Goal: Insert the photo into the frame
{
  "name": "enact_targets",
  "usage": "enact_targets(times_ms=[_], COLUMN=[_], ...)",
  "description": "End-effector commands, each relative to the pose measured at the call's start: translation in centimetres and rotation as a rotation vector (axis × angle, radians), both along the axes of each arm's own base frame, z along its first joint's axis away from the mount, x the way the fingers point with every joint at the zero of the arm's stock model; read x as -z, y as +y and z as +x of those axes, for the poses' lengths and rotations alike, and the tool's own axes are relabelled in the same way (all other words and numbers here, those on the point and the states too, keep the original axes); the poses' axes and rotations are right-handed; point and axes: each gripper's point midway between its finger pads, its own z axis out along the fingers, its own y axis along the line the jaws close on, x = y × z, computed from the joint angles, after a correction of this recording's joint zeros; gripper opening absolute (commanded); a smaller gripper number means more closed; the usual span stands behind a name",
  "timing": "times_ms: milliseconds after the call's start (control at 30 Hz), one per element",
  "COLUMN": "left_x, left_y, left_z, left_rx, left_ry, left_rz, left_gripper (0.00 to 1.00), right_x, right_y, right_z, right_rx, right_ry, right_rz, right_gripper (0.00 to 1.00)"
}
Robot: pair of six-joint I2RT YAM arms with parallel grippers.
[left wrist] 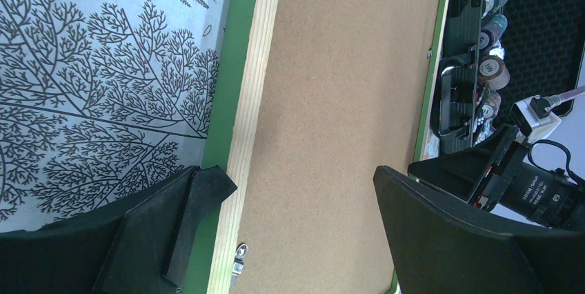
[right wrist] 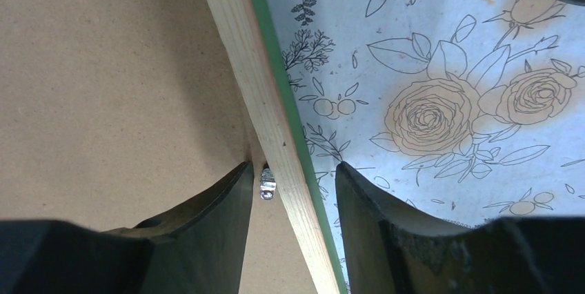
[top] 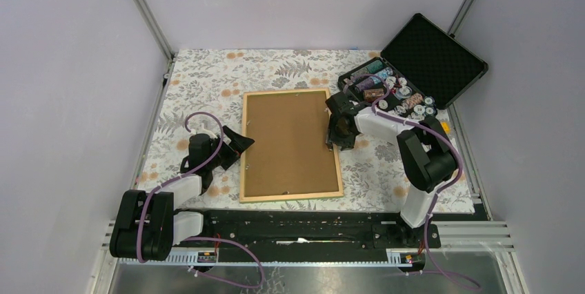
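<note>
Though face down, green-fronted wooden frame (left wrist: 252,121)

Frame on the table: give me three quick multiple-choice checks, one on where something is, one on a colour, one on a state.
1. Where does the black chip case stand?
A) near left corner
B) far right corner
C) on top of the frame
2. What colour is the strip along the frame's wood rail?
A) red
B) blue
C) green
3. How does the frame lie?
A) flat, brown backing up
B) flat, pane up
C) standing upright

Answers:
1. B, the top view shows it open at the far right.
2. C, both wrist views show green beside the wood.
3. A, the brown backing faces the top camera.
</note>
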Motion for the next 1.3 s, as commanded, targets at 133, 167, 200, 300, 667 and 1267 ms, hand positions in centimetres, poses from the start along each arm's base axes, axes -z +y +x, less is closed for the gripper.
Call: enact_targets(times_ms=[133, 167, 200, 300, 667, 1267], left_x=[-0.7, -0.6, -0.7, -0.7, -0.9, -1.4], left_y=[-0.6, -0.6, -0.6, -0.6, -0.8, -0.6], left_z=[-0.2, -0.2, -0.2, -0.2, -0.2, -0.5], left_rx=[0.037, 0.037, 0.037, 0.037, 0.046, 0.033], left_ry=[-0.034, -0.032, -0.033, -0.034, -0.043, -0.075], left_rz=[-0.024, -0.024, -0.024, -0.024, -0.029, -0.028], left_gripper=[0.99, 0.99, 0.99, 0.99, 0.99, 0.99], right_x=[0.4, 0.5, 0.6, 0.7, -0.1, -1.5], right_y=[-0.6, -0.5, -0.4, -0.1, 1.2, 2.0], right_z=[0.0, -0.1, -0.2, -0.3, 0.0, 0.7], right_rx=[0.042, 0.043, 0.047, 0.057, 0.053, 0.005], right_ry=[-0.001, 0.002, 0.006, 0.007, -0.038, -0.139], right_rz=[-0.072, -0.067, -0.06, -0.032, 0.058, 0.136], right_gripper=[0.35, 0.32, 0.31, 0.27, 0.0, 0.0])
